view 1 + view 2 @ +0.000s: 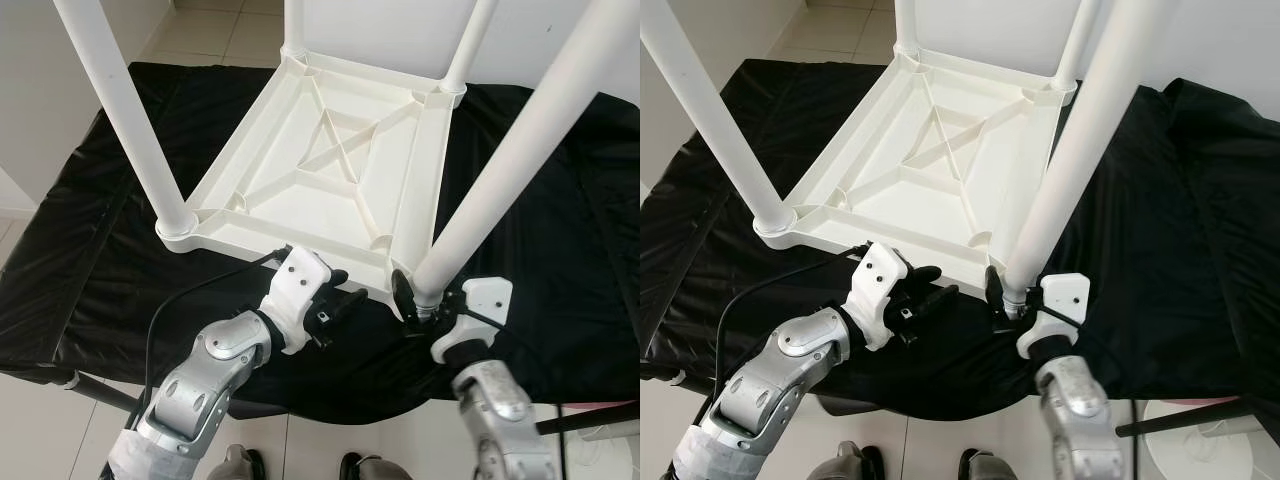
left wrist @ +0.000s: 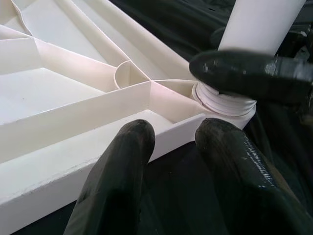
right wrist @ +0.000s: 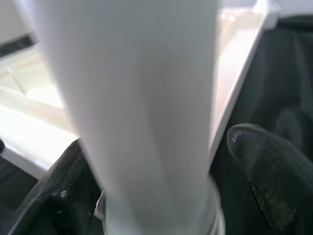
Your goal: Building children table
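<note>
A white plastic children's table top [image 1: 300, 140] lies upside down on a black cloth, its ribbed underside facing up. Several white legs stand up from its corners. My right gripper [image 1: 418, 300] is at the near right corner, open around the base of the near right leg [image 1: 500, 170]; in the right wrist view that leg [image 3: 137, 98] stands between the two black fingers [image 3: 264, 161]. My left gripper [image 1: 345, 298] hovers open at the table top's near edge, just left of that corner, holding nothing; its fingertips [image 2: 132, 142] are beside the leg's ribbed collar [image 2: 225, 103].
The black cloth [image 1: 90, 240] covers a low platform that ends just before my body. The near left leg [image 1: 130, 110] and the two far legs [image 1: 470, 50] rise high past my arms. Tiled floor lies beyond, and a white object [image 1: 1210, 440] sits low on the right.
</note>
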Motion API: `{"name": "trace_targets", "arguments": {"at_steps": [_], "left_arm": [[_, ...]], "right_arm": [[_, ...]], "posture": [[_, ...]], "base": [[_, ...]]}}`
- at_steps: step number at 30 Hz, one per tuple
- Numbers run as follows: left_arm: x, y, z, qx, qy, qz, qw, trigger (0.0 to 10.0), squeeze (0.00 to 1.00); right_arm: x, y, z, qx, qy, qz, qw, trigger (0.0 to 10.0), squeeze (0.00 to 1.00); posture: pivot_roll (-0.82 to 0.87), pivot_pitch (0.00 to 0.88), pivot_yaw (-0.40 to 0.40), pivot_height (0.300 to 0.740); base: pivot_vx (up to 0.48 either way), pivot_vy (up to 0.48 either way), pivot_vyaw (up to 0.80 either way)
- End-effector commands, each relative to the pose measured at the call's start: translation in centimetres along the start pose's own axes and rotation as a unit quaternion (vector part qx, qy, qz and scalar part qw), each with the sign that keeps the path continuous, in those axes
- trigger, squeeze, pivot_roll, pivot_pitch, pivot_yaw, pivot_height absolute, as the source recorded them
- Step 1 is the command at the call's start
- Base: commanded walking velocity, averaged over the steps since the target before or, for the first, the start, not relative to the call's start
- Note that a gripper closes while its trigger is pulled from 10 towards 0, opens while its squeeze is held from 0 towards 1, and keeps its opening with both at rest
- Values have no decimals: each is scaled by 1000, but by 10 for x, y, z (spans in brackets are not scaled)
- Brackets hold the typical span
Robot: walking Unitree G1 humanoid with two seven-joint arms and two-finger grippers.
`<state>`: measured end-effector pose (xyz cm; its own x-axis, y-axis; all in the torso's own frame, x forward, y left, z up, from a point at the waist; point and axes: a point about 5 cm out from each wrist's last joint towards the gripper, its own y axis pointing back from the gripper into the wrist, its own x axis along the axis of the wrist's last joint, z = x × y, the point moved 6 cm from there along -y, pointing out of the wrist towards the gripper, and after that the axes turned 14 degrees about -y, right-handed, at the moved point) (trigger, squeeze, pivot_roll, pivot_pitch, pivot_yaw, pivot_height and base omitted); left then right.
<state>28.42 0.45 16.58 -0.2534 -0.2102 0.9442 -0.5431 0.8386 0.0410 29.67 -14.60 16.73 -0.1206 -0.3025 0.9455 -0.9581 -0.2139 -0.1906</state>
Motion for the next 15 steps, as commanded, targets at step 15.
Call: {"name": "trace_targets", "arguments": {"at_steps": [15], "left_arm": [[11,9,14,-64,-11,27,998,10000,0]], "right_arm": [[-1,-11,-2,177,3,-66,982,10000,0]], "posture": [[-5,93,-52,740]], "base": [[0,0,0]]}}
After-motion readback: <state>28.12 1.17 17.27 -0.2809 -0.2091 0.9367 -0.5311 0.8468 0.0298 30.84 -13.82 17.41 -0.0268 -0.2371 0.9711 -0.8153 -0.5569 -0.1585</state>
